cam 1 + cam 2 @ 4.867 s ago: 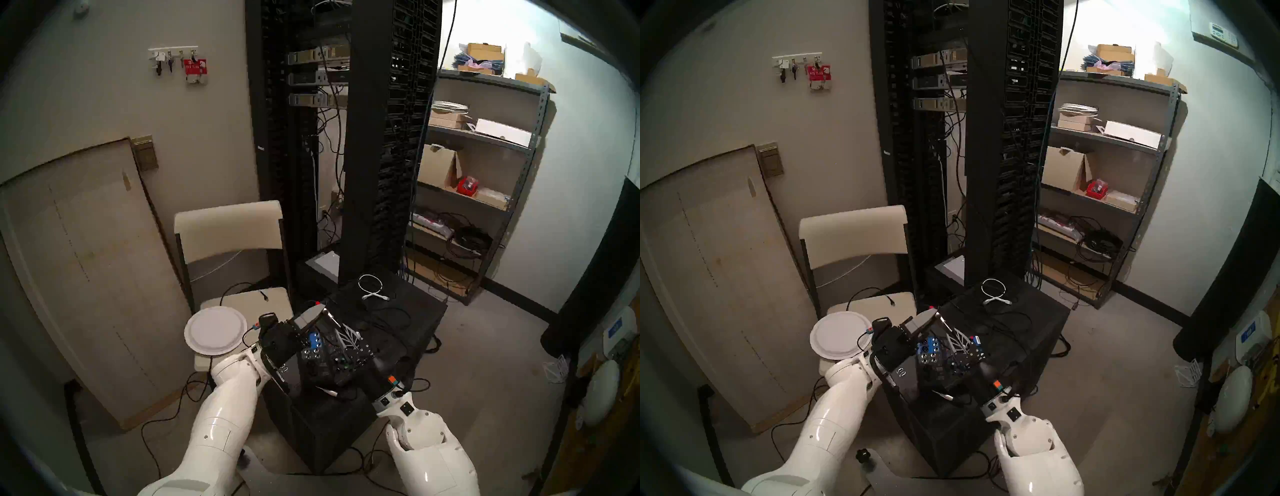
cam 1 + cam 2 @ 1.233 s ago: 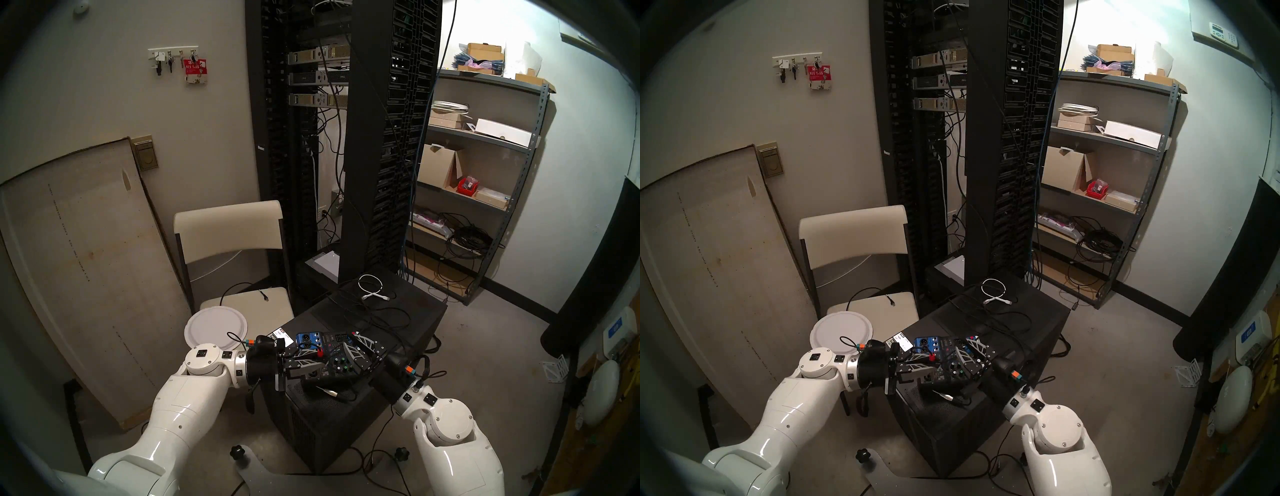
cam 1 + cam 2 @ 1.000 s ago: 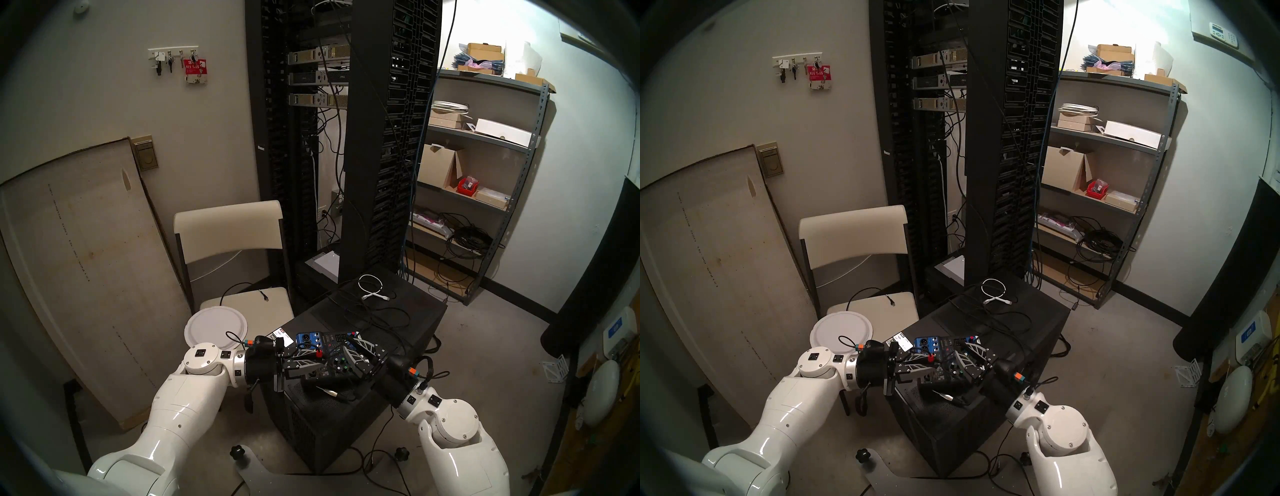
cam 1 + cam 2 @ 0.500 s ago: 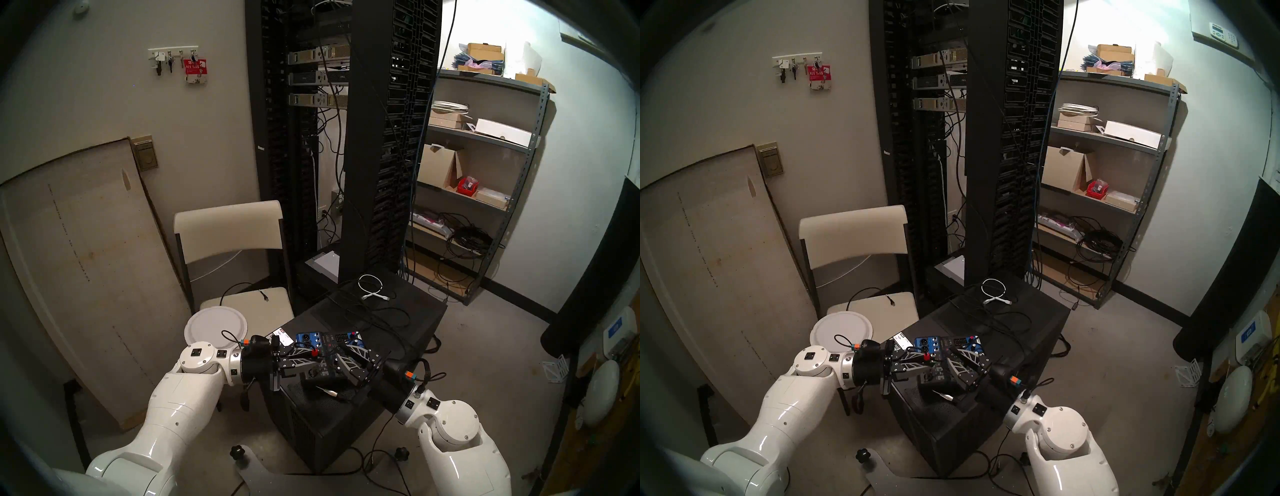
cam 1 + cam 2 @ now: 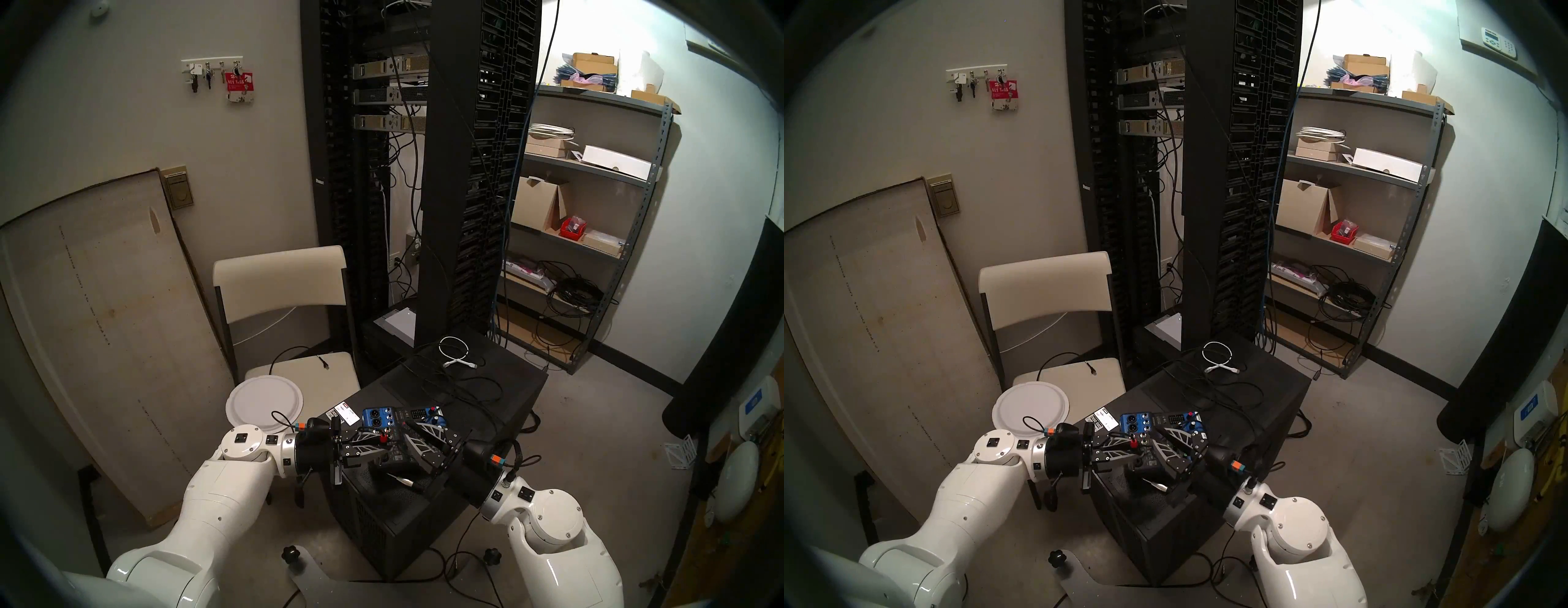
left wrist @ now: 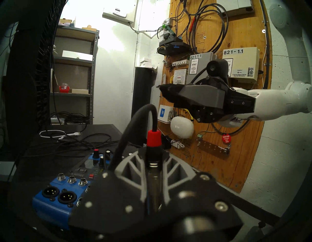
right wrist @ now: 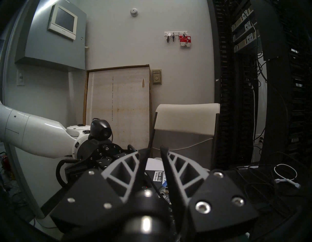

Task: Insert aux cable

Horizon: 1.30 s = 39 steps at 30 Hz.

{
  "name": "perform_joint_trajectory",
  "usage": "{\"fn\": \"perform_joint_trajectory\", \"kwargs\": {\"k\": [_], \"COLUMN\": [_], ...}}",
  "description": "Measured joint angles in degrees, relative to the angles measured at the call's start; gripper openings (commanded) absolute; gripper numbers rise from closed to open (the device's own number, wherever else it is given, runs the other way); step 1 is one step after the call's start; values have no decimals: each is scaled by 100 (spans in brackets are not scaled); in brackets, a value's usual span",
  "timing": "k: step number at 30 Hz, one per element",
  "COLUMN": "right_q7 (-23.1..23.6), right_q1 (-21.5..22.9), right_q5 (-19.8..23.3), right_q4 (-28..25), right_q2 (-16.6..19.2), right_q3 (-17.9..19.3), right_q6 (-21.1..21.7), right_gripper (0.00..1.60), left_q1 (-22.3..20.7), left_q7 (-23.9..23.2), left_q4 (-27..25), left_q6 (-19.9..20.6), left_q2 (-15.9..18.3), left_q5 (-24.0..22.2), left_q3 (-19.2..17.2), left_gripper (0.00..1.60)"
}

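A tall black server rack (image 5: pixel 424 170) stands at the back of the room, and a grey metal shelf (image 5: pixel 594 237) with boxes and cables is beside it on the right. In front of the rack there is a black cabinet (image 5: pixel 424 501), and on its top lie loose black cables and a short white coiled cable (image 5: pixel 456 352). A folding chair (image 5: pixel 288 322) stands left of the cabinet with a white plate (image 5: pixel 265 403) on its seat. On the near part of the cabinet top sits a small audio mixer (image 5: pixel 399 433) with a blue panel and several sockets. Both arms reach over this mixer from opposite sides. The left gripper (image 6: pixel 154 162) is closed on the aux cable (image 6: pixel 153 140): its two fingers clamp the silver plug body just below the red collar, the plug points down toward the mixer, and the black cord bends out of the top of the collar and falls to the left side. I cannot tell if the tip is already in a socket, because the fingers hide it. The right gripper (image 7: pixel 154 155) hovers over the mixer with its fingers a little apart, and it holds nothing. A second plug, silver and black (image 5: pixel 405 481), lies on the cabinet in front of the mixer.
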Motion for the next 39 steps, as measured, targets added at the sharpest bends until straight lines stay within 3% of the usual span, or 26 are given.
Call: {"fn": "perform_joint_trajectory", "kwargs": {"k": [16, 39], "right_q7": [189, 199], "right_q1": [-75, -106], "right_q5": [5, 0], "right_q4": [-62, -101], "right_q2": [89, 75], "right_q3": [-2, 43], "right_q6": [269, 232], "right_gripper": [75, 75], "left_q1": [-67, -122], "left_q7": [155, 177], "left_q4": [42, 149], "left_q6": [-175, -274], "left_q2": [-68, -115], "left_q5": [45, 80], "left_q3": [-42, 36], "left_gripper": [0, 0]}}
